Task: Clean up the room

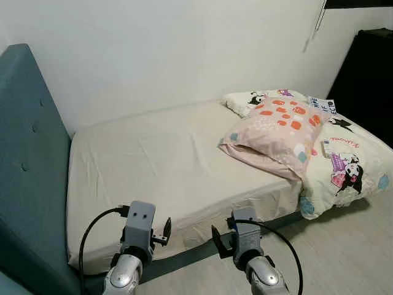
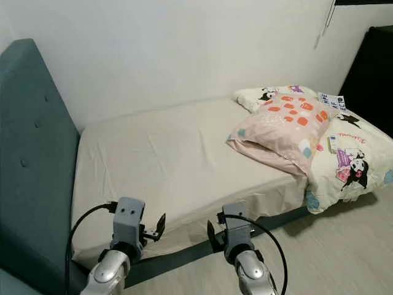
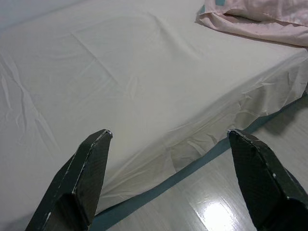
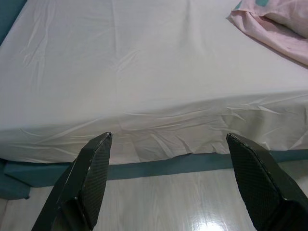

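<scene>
We stand at the long side of the bed [image 1: 166, 166], both arms raised in front, nothing held.

Left claw [image 3: 168, 139]: fingers spread wide apart, empty, hanging over the floor [image 4: 159, 202] just short of the mattress edge. Right claw [image 4: 166, 139]: same state, wide apart, empty, also short of the edge.

Task's thing, as we judge it: the pink pillow [image 1: 279, 132] with orange patches. It lies ahead of both claws and off to the right claw's outer side, well apart from either. It rests tilted, its far end propped on the cartoon-print quilt [image 1: 350, 163], which is bunched further out on that same side. A second, white pillow [image 1: 249, 101] sits beyond it against the wall.

Long axis of the pink pillow: diagonal, running from the near low corner, closest to the right claw, up and away toward the wall. The open case end appears to face us; loose fabric folds under there.

Headboard [image 1: 27, 166] stands out past the left claw's outer side, so the pillows sit at the wrong end.

Risks from here:
- Pinching only the loose case flap; the pillow would sag and drag.
- Reaching from this stance; the pillow is far off, a lean could tip us.
- Catching the sheet [image 3: 120, 82] with the pillow and pulling it untucked.
- Cables at the wrists snagging.
</scene>
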`<state>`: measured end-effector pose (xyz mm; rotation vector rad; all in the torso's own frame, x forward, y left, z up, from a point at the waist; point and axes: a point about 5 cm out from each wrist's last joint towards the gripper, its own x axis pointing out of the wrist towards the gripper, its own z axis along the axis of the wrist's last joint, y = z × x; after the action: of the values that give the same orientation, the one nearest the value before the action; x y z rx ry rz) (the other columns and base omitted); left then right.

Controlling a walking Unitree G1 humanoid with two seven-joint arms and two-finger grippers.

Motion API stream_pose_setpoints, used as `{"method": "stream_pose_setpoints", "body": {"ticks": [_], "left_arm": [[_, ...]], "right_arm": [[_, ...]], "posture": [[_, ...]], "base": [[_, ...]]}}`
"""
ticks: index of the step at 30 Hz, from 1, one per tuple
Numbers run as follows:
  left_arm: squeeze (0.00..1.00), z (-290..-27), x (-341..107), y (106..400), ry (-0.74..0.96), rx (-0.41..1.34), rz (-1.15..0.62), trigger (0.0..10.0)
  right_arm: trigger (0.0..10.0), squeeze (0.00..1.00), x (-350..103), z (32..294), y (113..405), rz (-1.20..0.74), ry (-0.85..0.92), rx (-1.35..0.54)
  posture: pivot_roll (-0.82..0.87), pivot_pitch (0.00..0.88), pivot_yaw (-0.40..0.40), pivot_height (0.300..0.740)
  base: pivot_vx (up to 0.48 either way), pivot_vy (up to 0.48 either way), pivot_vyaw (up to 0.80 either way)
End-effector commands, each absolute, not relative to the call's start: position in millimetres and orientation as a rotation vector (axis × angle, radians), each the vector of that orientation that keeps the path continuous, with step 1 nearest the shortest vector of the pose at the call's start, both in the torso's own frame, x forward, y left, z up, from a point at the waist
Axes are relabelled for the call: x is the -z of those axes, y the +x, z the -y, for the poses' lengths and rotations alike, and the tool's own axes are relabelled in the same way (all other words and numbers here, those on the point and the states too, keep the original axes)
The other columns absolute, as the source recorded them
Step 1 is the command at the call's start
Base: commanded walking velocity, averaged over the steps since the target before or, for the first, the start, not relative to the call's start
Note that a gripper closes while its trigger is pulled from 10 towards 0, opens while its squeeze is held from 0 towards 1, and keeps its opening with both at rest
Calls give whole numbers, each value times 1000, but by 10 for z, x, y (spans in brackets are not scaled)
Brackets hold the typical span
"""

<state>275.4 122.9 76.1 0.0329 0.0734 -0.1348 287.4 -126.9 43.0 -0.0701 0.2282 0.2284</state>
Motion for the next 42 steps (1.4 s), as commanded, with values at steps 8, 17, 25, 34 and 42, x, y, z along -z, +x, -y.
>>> {"method": "stream_pose_setpoints", "body": {"ticks": [8, 17, 25, 34, 42], "left_arm": [[0, -1204, -767, 2738, 2, 156, -82, 10000], [0, -1204, -770, 2733, 1, 162, -81, 10000], [0, -1212, -772, 2732, 1, 164, -83, 10000], [0, -1218, -773, 2731, 6, 164, -83, 10000], [0, -1223, -775, 2730, 7, 162, -82, 10000]], "right_arm": [[10000, 0, -397, 1284, 2844, -242, -59, -219], [10000, 0, -397, 1280, 2843, -243, -60, -220], [10000, 0, -392, 1273, 2841, -245, -61, -221], [10000, 0, -388, 1272, 2838, -246, -64, -221], [10000, 0, -382, 1236, 2837, -252, -105, -260]], "posture": [[-26, 124, -12, 740], [-24, 126, -12, 740], [-23, 126, -11, 740], [-22, 124, -12, 740], [-22, 118, -12, 740]], "base": [[0, 0, 0], [281, 0, 0], [296, 0, 0], [293, 0, 0], [280, 0, 52]]}}
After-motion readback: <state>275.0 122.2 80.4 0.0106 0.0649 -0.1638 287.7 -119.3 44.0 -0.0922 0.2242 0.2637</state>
